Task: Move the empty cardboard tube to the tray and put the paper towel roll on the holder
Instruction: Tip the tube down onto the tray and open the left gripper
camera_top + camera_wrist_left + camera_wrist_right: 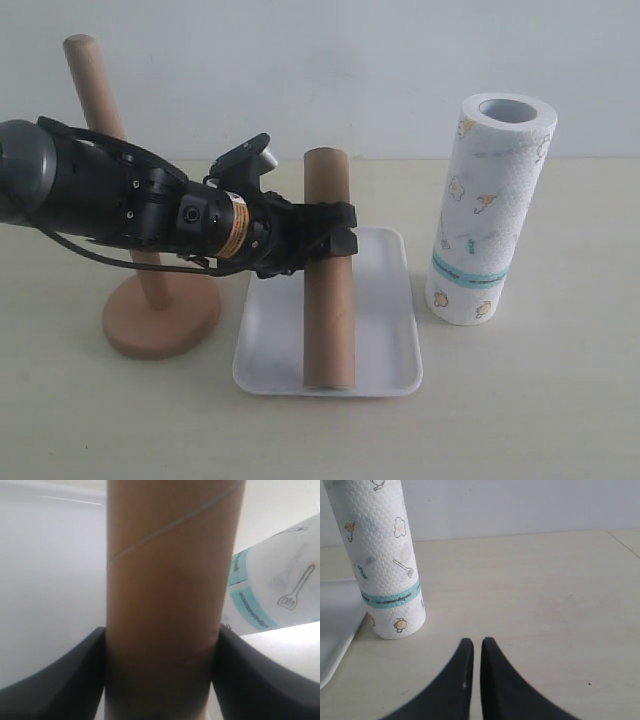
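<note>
Exterior view: my left gripper [340, 230] is pinching the empty cardboard tube [328, 320] mid-length, at 9 o'clock of the paper towel roll [490, 210]. I am judging it light and crushable. My right gripper [476, 641] is idling, fingers pressed together.

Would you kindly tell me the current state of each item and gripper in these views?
Long brown cardboard tube: slanted over the tray, gripped by the left gripper.
Flat white rectangular tray: on the table, beneath the tube.
White printed paper towel roll: standing upright on the table beside the tray, untouched.
Light-brown wooden holder: upright, post bare.
Left gripper: shut on the tube.
Right gripper: shut, empty.
</note>
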Available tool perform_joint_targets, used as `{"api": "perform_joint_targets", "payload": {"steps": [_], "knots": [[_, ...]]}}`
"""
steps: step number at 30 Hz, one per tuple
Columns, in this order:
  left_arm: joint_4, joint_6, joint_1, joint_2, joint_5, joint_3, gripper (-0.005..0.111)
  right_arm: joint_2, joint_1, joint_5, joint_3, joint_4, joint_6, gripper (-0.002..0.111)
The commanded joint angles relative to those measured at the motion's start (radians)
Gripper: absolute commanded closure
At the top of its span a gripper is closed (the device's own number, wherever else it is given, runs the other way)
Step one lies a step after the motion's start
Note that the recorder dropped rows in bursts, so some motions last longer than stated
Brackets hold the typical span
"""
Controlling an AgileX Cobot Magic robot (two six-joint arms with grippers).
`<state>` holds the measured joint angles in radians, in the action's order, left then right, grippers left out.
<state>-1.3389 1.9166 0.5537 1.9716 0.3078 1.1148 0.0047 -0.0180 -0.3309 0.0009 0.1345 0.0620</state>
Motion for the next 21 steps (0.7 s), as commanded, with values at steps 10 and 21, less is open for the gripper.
{"api": "perform_joint_targets", "payload": {"steps": [10, 21], "knots": [[-0.012, -0.004, 0.005, 0.061, -0.023, 0.038, 0.103, -0.005, -0.002, 0.005, -0.001, -0.007, 0.0, 0.103], [-0.003, -0.004, 0.005, 0.061, -0.044, 0.038, 0.089, -0.005, -0.002, 0.005, -0.001, -0.007, 0.0, 0.103]]}}
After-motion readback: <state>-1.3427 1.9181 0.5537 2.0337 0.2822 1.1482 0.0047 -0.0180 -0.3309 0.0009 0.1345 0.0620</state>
